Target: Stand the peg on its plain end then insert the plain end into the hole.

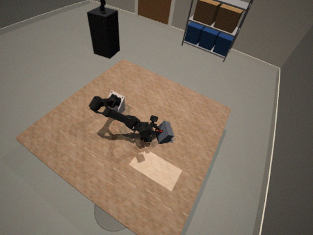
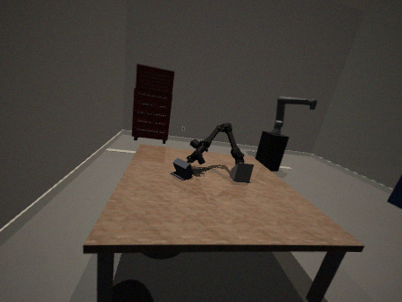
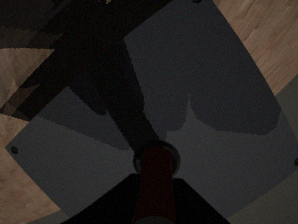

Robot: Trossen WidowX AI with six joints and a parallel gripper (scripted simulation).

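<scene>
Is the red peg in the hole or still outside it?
Its far end looks at or just in the hole; depth unclear. The peg stands well proud of the panel.

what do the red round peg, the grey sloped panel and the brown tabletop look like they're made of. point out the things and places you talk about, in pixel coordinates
The red round peg (image 1: pixel 159 131) (image 3: pixel 156 185): perhaps painted plastic or wood, evenly coloured and seemingly matte. The grey sloped panel (image 1: pixel 165 129) (image 3: pixel 225 150): painted metal or plastic, flat and dull, with dark screw-like dots near its corners. The brown tabletop (image 1: pixel 104 174) (image 2: pixel 214 214): probably wood, judging by its streaky grain.
</scene>
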